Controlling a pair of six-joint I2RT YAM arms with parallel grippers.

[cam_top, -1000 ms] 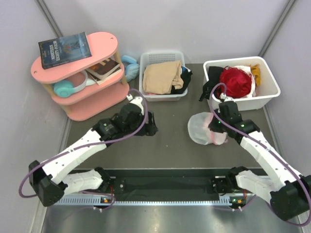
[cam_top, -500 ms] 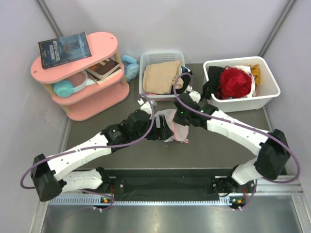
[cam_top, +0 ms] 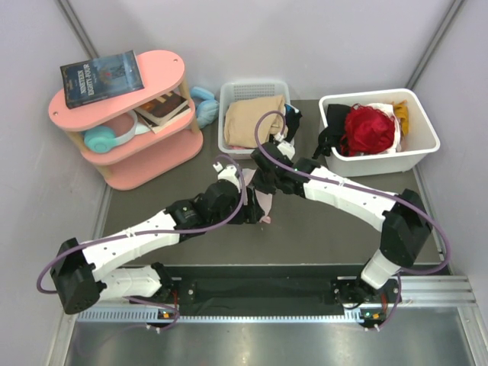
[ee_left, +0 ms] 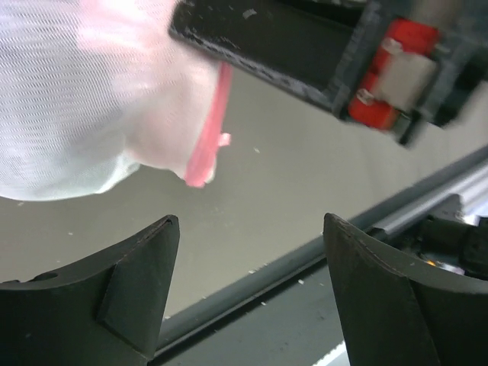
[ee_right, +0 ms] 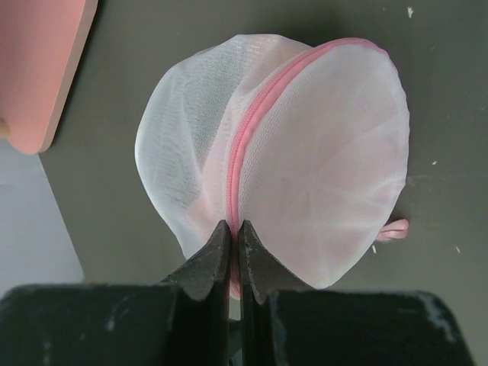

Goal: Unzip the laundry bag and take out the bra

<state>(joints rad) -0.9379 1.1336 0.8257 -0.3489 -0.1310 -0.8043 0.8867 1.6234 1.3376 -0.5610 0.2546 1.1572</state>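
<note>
From above, laundry bag [cam_top: 264, 201] at mid-table [cam_top: 320, 229] between left gripper [cam_top: 248, 210] and right gripper [cam_top: 268, 183], left wrist view, fingers [ee_left: 130, 290] spread wide and empty below the mesh, right wrist view, fingers [ee_right: 210, 263] pinched tight on the bag's pink zipper seam [ee_right: 252, 130].

Laundry bag [cam_top: 264, 204] mostly hidden beneath both arms from above, blurred and edge-cropped in the left wrist view.

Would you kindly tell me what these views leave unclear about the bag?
Top view: laundry bag mostly covered by both arms.
Right wrist view: zipper end hidden behind the right claw; no bra discernible through the mesh.
Left wrist view: bag blurred, cut by the edge.
</note>
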